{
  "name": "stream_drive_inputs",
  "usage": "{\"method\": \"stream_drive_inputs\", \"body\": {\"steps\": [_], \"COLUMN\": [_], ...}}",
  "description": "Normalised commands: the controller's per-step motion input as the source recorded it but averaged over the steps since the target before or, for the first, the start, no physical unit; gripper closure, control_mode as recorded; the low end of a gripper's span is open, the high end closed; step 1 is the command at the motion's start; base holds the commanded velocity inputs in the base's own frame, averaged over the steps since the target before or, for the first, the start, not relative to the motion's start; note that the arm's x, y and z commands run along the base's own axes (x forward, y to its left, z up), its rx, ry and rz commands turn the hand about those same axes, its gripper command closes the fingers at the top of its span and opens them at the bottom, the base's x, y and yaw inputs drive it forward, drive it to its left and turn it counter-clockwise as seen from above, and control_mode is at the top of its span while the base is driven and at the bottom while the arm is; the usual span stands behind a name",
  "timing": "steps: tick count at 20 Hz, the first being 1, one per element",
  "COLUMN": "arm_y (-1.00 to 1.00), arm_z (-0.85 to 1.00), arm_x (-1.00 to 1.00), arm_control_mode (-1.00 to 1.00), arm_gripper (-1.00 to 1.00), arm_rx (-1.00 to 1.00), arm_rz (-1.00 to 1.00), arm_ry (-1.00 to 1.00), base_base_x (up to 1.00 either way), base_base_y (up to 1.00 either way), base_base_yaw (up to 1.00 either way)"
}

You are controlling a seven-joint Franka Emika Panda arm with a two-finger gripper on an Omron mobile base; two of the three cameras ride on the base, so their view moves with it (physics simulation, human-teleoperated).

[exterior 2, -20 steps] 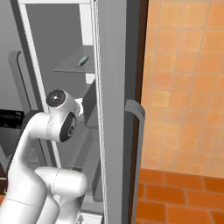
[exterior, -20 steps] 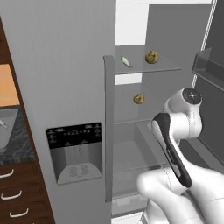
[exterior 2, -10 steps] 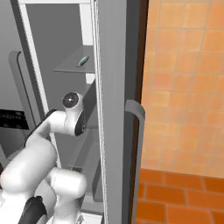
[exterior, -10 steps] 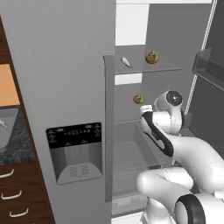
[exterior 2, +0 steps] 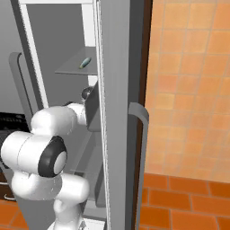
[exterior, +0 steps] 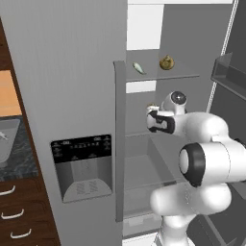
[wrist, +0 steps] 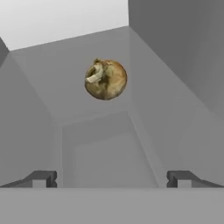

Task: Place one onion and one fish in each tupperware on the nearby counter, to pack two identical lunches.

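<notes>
Inside the open fridge, the upper glass shelf carries a small fish (exterior: pixel 139 68) and an onion (exterior: pixel 166 62); the fish (exterior 2: pixel 84 63) also shows from the right base. A second onion (exterior: pixel 152 106) lies on the shelf below, brown and papery (wrist: pixel 106 79) in the hand view. My gripper (exterior: pixel 153 119) reaches into the fridge just in front of that onion, a short gap away. The gripper (wrist: pixel 111 179) is open, with nothing between its fingertips (wrist: pixel 43 178). At the far left, part of a grey tupperware (exterior: pixel 8 144) rests on the dark speckled counter (exterior: pixel 26 163).
The closed left fridge door with its dispenser panel (exterior: pixel 84 166) and long handle (exterior: pixel 119 144) stands beside the arm. The open right door (exterior 2: pixel 121 112) and its bin (exterior: pixel 230 74) flank the other side. Brown drawers (exterior: pixel 14 211) sit under the counter.
The arm has folded forward and pushed the hand into the fridge toward the lower shelf's onion. The jaws have stayed wide apart.
</notes>
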Motion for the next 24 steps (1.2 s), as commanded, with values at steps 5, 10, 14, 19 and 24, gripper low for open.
{"method": "stream_drive_inputs", "body": {"steps": [5,10,14,19,24], "arm_y": [0.0,0.0,-0.03,-0.21,-0.03], "arm_z": [-0.2,-0.33,-0.29,-0.31,-0.35], "arm_x": [0.86,0.86,0.85,0.67,0.63], "arm_control_mode": [-1.0,-1.0,-1.0,-1.0,-1.0], "arm_gripper": [-1.0,-1.0,-1.0,-1.0,-1.0], "arm_rx": [0.05,0.0,0.0,0.0,0.0], "arm_rz": [0.0,0.0,-0.02,-0.05,-0.03], "arm_ry": [0.02,0.0,0.0,0.0,0.0], "base_base_x": [0.0,0.0,0.0,0.0,0.0], "base_base_y": [0.0,0.0,0.0,0.0,0.0], "base_base_yaw": [0.0,0.0,0.0,0.0,0.0]}}
